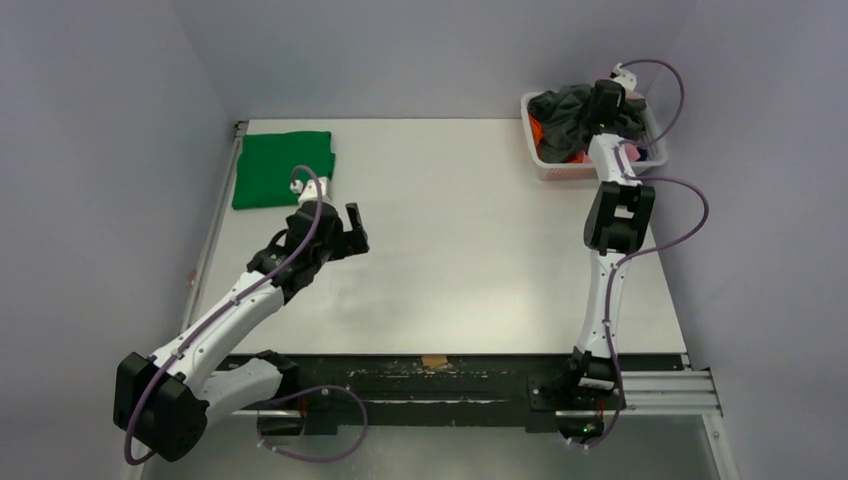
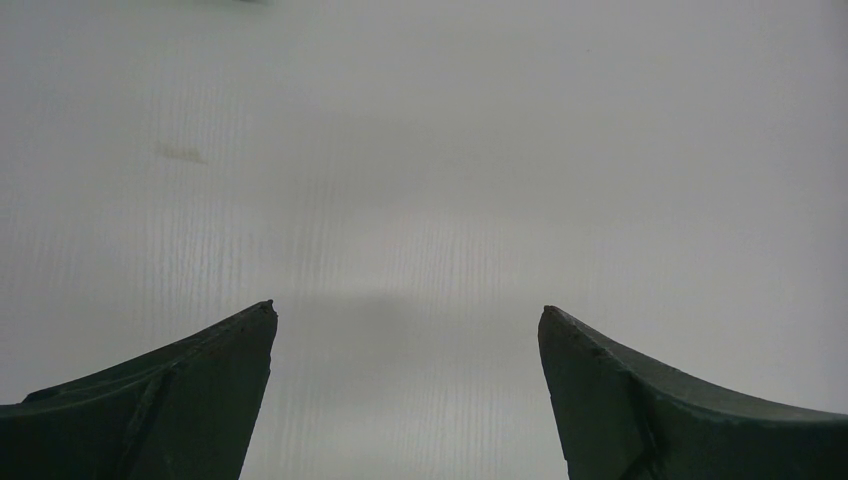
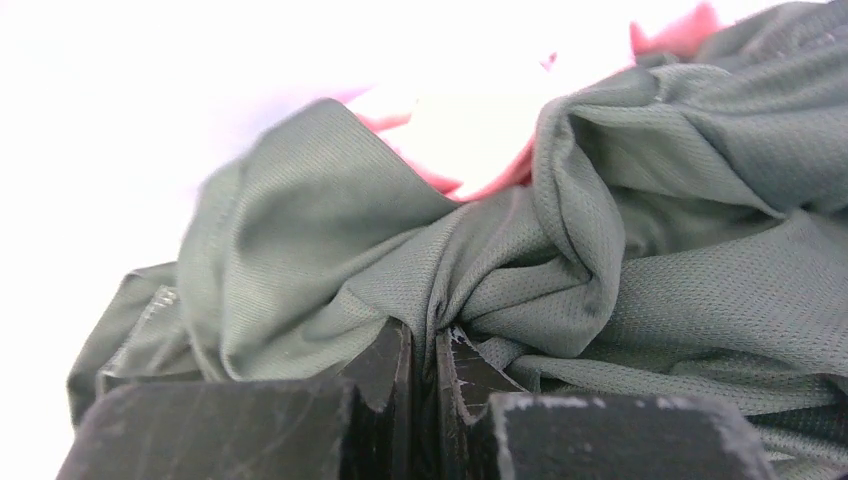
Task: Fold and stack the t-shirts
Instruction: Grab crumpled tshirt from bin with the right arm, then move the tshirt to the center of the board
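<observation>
T-shirts, one on the table, one in the basket with other cloth. Green t-shirt (image 1: 283, 168) lies flat as a folded rectangle, just beyond and to one side of the left gripper's (image 1: 345, 235) fingertips, not touching them. Charcoal t-shirt (image 1: 572, 112) is crumpled in a heap, spilling over the rim of the white basket (image 1: 553, 170), right at the right gripper's (image 1: 605, 108) tips.

Left gripper (image 2: 408, 308): jaws spread wide, nothing between them, bare table ahead of the tips. Right gripper (image 3: 425, 335): jaws pressed nearly together, pinching a fold of the charcoal t-shirt (image 3: 600, 250) right at the fingertips.

Step in hand, my read: pull the charcoal t-shirt out of the basket onto the table. To do it well:
- lift straight up first, so the cloth clears the rim before moving sideways
- the pinch looks shallow, on a bunched ridge; a slow pull should keep it from slipping
- watch the red cloth (image 3: 690, 25) beyond the jaws, under the grey folds; it could ride out with the shirt
- the basket looks light and may drag along

Look of the charcoal t-shirt: fine mesh knit, matte grey-green up close, deep twisted wrinkles running into the jaw gap. Collar and sleeves can't be told apart in the heap. Folding not yet started on it; green one looks done.
</observation>
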Robot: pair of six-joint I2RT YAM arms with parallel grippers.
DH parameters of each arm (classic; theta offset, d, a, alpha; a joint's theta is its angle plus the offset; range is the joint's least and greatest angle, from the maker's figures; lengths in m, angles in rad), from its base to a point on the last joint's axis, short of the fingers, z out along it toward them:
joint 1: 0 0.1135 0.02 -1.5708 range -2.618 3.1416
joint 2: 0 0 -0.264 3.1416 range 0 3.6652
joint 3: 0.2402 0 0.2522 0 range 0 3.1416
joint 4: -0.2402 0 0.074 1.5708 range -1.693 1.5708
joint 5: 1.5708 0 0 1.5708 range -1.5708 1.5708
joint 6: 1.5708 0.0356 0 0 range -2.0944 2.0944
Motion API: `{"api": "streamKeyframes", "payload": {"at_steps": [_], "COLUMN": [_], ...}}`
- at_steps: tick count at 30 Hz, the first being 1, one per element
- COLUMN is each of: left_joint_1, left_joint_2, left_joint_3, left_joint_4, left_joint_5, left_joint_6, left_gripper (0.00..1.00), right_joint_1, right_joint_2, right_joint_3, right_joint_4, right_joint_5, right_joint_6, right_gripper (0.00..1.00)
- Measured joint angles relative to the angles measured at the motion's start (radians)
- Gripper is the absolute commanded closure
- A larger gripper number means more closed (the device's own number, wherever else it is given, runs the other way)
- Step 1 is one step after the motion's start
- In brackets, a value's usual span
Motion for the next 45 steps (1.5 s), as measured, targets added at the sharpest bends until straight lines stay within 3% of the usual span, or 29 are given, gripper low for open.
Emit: {"api": "streamKeyframes", "payload": {"at_steps": [7,12,24,28,32,36,39,43,45], "left_joint_1": [0.0,0.0,0.0,0.0,0.0,0.0,0.0,0.0,0.0], "left_joint_2": [0.0,-0.017,-0.166,-0.175,-0.198,-0.264,-0.324,-0.393,-0.422], "left_joint_3": [0.001,0.001,-0.006,-0.01,-0.02,-0.05,-0.071,-0.092,-0.101], "left_joint_4": [0.0,0.0,-0.001,-0.017,-0.029,-0.05,-0.064,-0.088,-0.11], "left_joint_5": [-0.005,-0.003,-0.003,-0.003,-0.002,0.006,0.016,0.028,0.033], "left_joint_6": [0.0,0.0,-0.001,-0.002,-0.006,-0.011,-0.022,-0.045,-0.058], "left_gripper": [0.0,0.0,0.0,0.0,0.0,0.0,0.0,0.0,0.0], "right_joint_1": [0.002,0.006,0.024,0.026,0.044,0.146,0.282,0.472,0.554], "right_joint_2": [-0.032,-0.184,-0.503,-0.526,-0.509,-0.545,-0.647,-0.829,-0.925], "right_joint_3": [-0.025,-0.079,-0.033,-0.034,0.01,-0.022,-0.145,-0.374,-0.505], "right_joint_4": [0.088,0.091,0.172,0.151,-0.012,-0.175,-0.289,-0.357,-0.371], "right_joint_5": [-0.082,-0.186,-0.345,-0.41,-0.537,-0.658,-0.734,-0.723,-0.716], "right_joint_6": [0.038,0.086,0.13,0.134,0.113,0.022,-0.071,-0.186,-0.238], "right_gripper": [1.0,1.0,1.0,1.0,1.0,1.0,1.0,0.99,0.85]}}
